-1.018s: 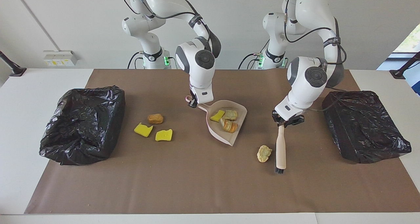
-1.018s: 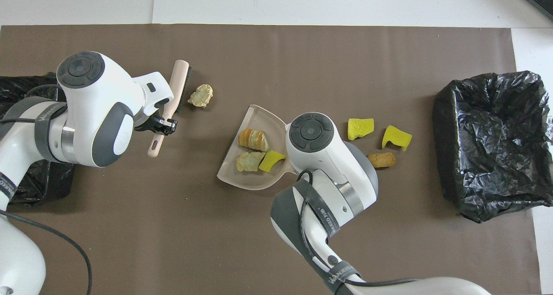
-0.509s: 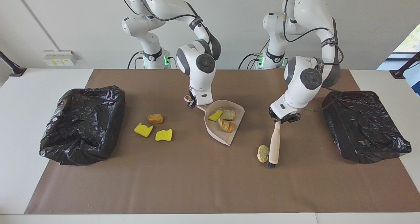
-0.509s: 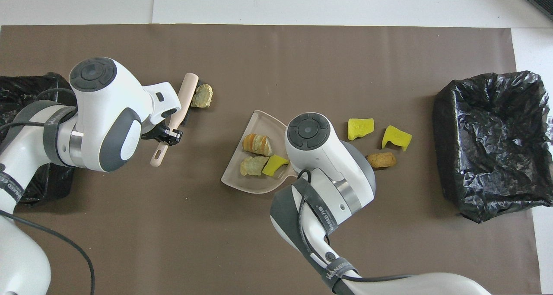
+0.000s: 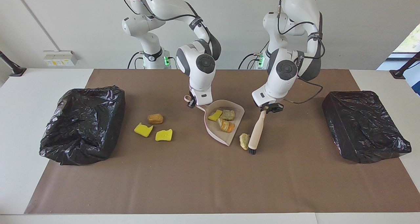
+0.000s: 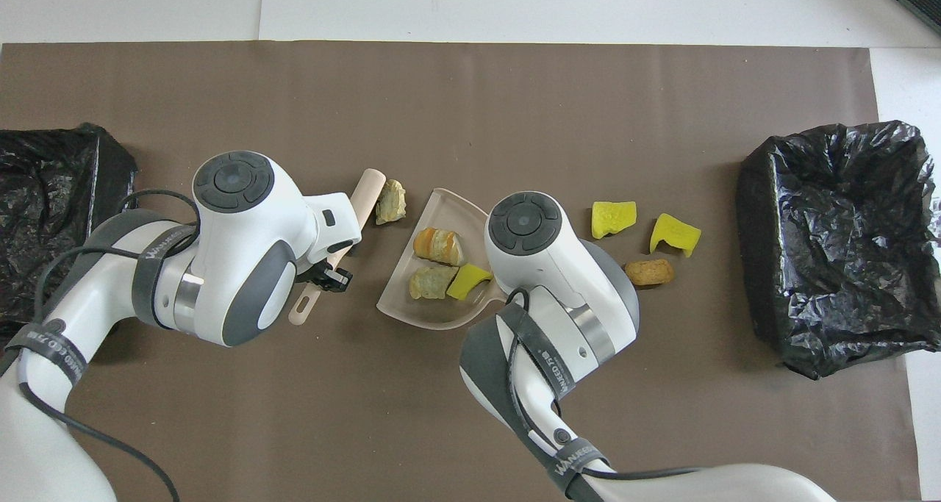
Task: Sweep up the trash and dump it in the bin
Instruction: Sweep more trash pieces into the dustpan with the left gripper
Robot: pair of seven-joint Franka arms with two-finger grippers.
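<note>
White table (image 5: pixel 19 119), brown mat (image 5: pixel 197 184) on it; on mat: two black bins (image 5: pixel 82 119), dustpan (image 5: pixel 226 138), loose scraps (image 5: pixel 244 141).

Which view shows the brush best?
Facing view: the whole brush shows, from the left gripper on its handle down to the bristles. Overhead, the left arm covers its middle; only both ends show.

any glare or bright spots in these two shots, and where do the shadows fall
Facing view: daylight blows out the window; sheen on both bin bags; soft shadow under the brush. Overhead view: even light, highlights on the bag, faint shadow beside the dustpan.
</note>
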